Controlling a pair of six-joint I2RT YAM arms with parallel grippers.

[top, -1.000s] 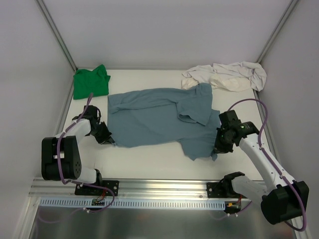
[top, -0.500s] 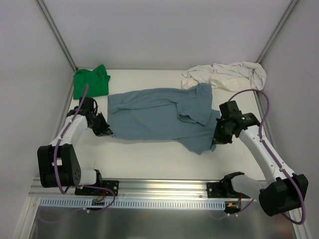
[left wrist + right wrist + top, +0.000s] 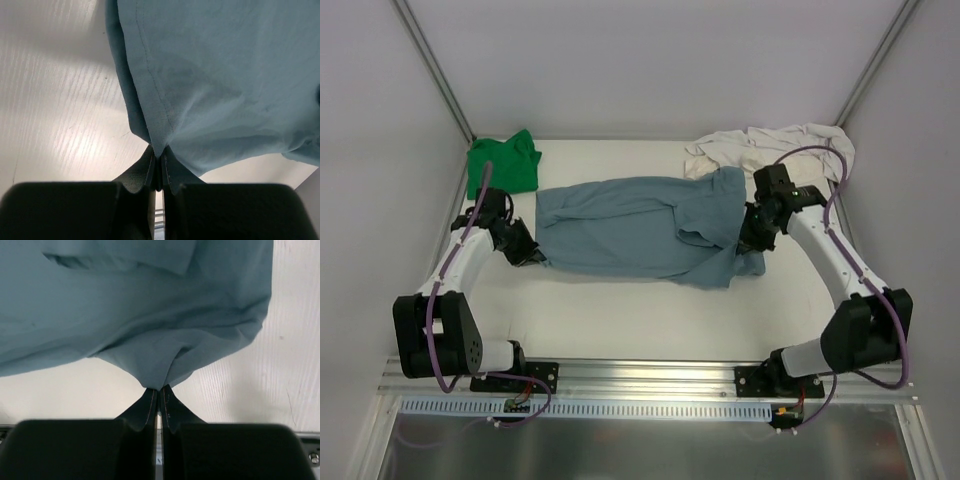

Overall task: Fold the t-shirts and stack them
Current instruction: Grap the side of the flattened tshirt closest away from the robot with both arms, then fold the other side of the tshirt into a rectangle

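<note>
Blue shirt looked soft, light and floppy, best taken by its edges; left gripper and right gripper were each clamped on a pinch of it

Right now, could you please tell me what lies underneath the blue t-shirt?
Beneath the lifted corners of the blue t-shirt, bare white table shows; whatever lies under its spread middle is covered by the cloth.
</note>
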